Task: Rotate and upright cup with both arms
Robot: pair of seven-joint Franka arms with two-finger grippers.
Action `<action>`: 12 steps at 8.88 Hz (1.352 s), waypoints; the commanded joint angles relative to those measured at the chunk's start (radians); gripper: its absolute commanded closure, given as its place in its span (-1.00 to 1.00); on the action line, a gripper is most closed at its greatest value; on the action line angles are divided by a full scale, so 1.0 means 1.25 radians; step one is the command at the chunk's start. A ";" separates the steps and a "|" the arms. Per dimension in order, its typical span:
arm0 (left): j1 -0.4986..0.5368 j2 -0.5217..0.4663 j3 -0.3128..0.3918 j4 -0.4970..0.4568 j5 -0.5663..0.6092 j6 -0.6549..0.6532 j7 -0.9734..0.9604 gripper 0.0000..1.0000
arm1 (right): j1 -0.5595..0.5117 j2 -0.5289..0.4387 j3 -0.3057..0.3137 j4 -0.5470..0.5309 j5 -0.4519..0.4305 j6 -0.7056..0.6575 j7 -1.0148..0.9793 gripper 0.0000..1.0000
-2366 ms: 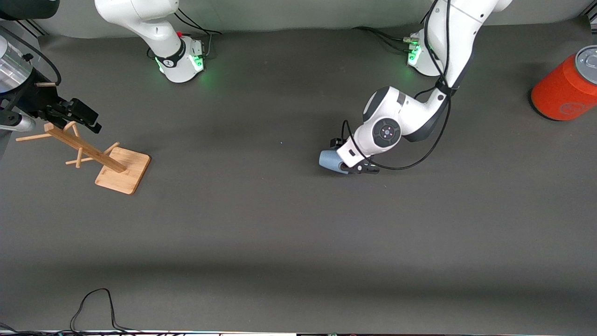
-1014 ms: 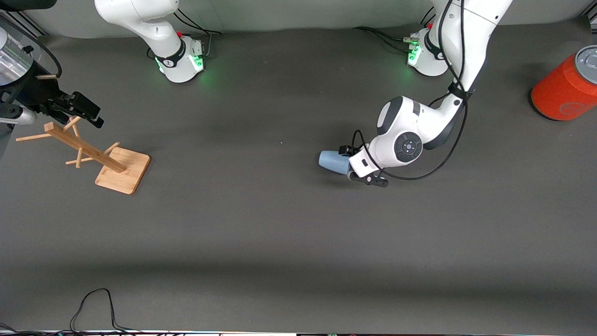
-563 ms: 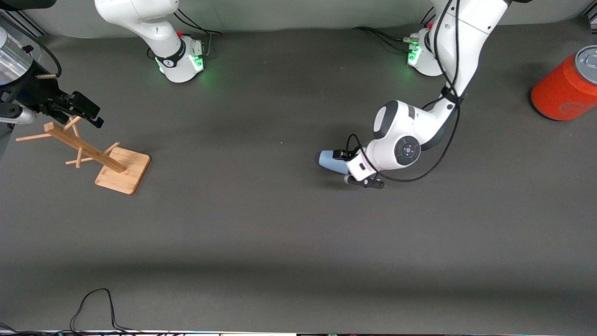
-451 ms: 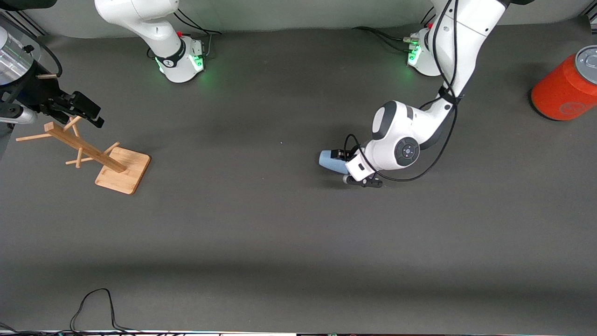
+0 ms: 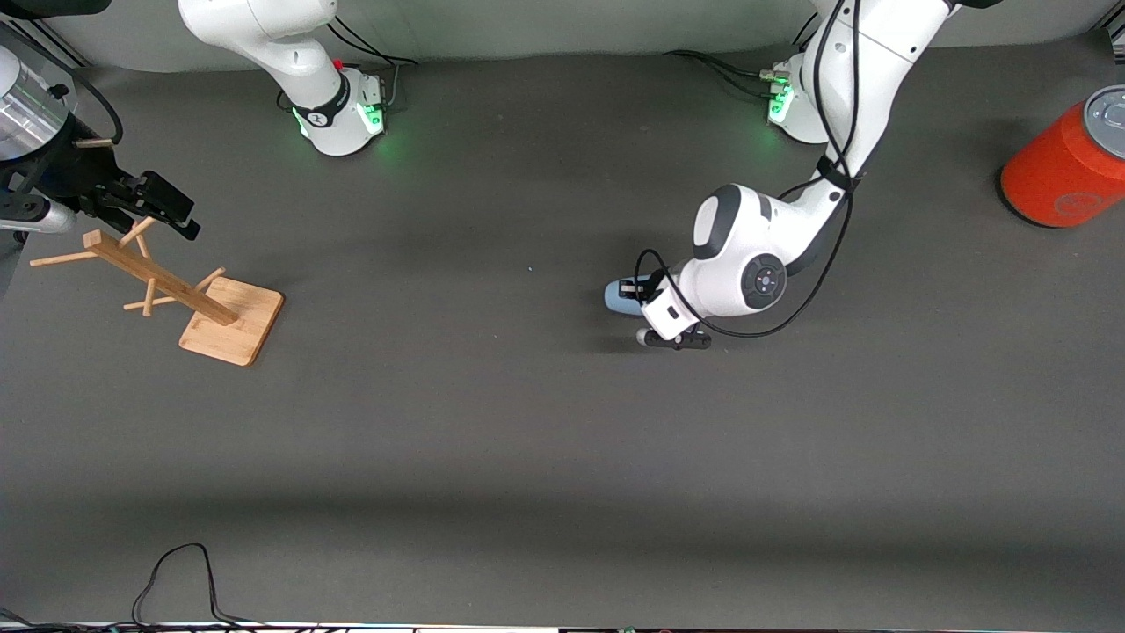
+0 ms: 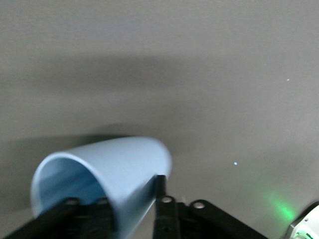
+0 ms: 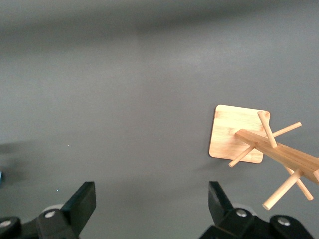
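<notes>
Cup [image 5: 617, 295] lies on its side near mid-table, toward the left arm's end, narrow base pointing to about 9 o'clock in the front view, open mouth toward the left gripper [image 5: 648, 301].

Left gripper: jaws clamped on the cup's rim wall, one finger [image 6: 160, 206] outside and the other inside the mouth, as the left wrist view shows. Grip at the rim rather than around the body probably because the cup lies flat on the table [image 5: 492, 422]; the mouth edge is the easiest part to pinch from the side. This hold should allow a tilt about the rim to bring the base down.

Right gripper [image 5: 141, 204]: jaws wide apart, holding nothing, waiting over the top of a wooden peg rack [image 5: 167, 286] at the right arm's end of the table, well apart from the cup.

Orange can [image 5: 1068, 167] stands at the left arm's end, about 2 o'clock from the cup, not involved.

Judgement: grasp made; cup not yet upright.
</notes>
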 commanded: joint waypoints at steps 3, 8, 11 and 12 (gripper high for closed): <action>-0.113 0.014 -0.021 0.161 0.455 -0.088 -0.448 1.00 | 0.008 -0.010 -0.002 0.007 0.011 -0.018 0.018 -1.00; -0.191 0.163 -0.021 0.277 0.709 -0.073 -0.739 1.00 | 0.009 -0.018 -0.004 0.008 0.011 -0.014 0.014 -1.00; -0.179 0.148 -0.029 0.315 0.685 -0.134 -0.728 -1.00 | 0.008 -0.015 -0.008 0.008 0.010 -0.017 0.003 -1.00; -0.174 0.135 -0.040 0.341 0.664 -0.186 -0.722 -1.00 | 0.009 -0.006 -0.003 0.008 0.010 -0.015 0.002 -1.00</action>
